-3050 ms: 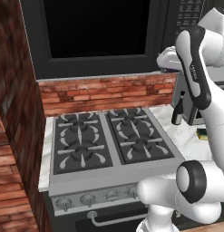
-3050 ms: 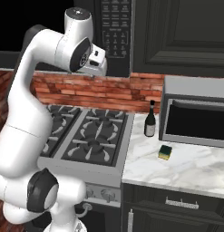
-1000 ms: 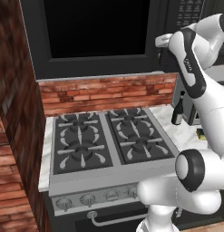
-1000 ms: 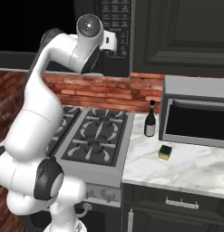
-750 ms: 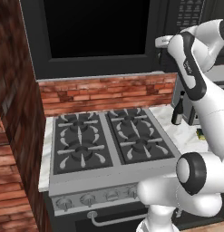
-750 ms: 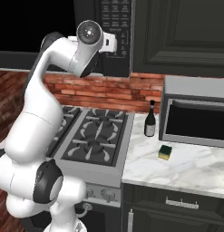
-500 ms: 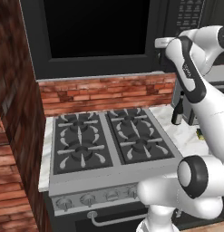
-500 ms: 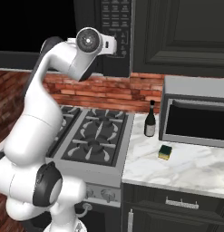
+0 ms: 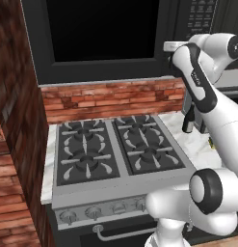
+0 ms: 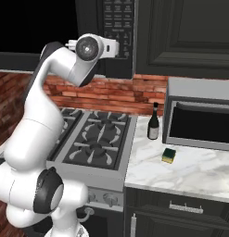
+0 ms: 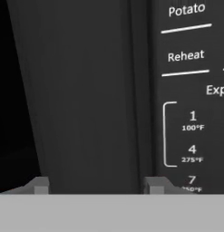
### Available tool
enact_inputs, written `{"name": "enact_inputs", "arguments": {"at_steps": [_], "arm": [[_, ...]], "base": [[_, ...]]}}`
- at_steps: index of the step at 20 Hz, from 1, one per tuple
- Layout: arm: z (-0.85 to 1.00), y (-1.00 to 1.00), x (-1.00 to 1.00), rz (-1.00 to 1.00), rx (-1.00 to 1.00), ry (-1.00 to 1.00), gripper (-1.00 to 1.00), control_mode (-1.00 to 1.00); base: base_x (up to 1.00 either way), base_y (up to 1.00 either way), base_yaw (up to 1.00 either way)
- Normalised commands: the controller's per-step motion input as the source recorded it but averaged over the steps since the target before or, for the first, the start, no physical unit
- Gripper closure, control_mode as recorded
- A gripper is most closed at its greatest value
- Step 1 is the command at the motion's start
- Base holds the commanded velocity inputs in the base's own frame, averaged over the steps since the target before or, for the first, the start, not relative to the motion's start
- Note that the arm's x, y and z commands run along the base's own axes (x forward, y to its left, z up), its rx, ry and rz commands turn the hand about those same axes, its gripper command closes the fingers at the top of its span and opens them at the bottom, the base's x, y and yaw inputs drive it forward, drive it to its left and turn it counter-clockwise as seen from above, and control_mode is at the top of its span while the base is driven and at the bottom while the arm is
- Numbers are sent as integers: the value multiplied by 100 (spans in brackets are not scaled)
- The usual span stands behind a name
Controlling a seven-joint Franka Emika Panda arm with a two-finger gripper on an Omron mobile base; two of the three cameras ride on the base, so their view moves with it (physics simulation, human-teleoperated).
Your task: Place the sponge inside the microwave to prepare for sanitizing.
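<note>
The microwave (image 9: pixel 120 38) is seen closed across the top of the left base view, its dark window filling the upper centre and its button panel (image 10: pixel 118 21) at the top of the right base view. In the hand view the gripper (image 11: pixel 93 183) is pressed up to the vertical bar of the door handle (image 11: pixel 86 90), with 1 fingertip at the lower left and 1 at the lower centre; the bar appears to lie between them, but whether it is actually clamped cannot be told. The sponge (image 10: pixel 169 155) is found at the right centre of the right base view, on the marble counter (image 10: pixel 199 171), near the dark bottle (image 10: pixel 153 122) and just before the silver-grey box (image 10: pixel 201 118). If the handle is only loosely caught, the fingers could slip off when the door is pulled, leaving it shut. A pull along a wrong arc could also strain the hold.
</note>
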Motion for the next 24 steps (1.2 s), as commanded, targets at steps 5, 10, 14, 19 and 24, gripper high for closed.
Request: {"name": "enact_inputs", "arguments": {"at_steps": [5, 10, 14, 19, 24], "arm": [[0, 2, -7, 5, 0, 0, 100, -100], [0, 6, -37, 3, 0, 0, 100, -100], [0, 7, -55, 0, 0, 0, 100, -100], [0, 13, -63, 0, 0, 0, 100, -100], [1, 18, -70, -4, -1, 0, 100, -100]], "base": [[0, 0, 0], [0, 0, 0], [0, 0, 0], [0, 0, 0], [0, 0, 0]]}}
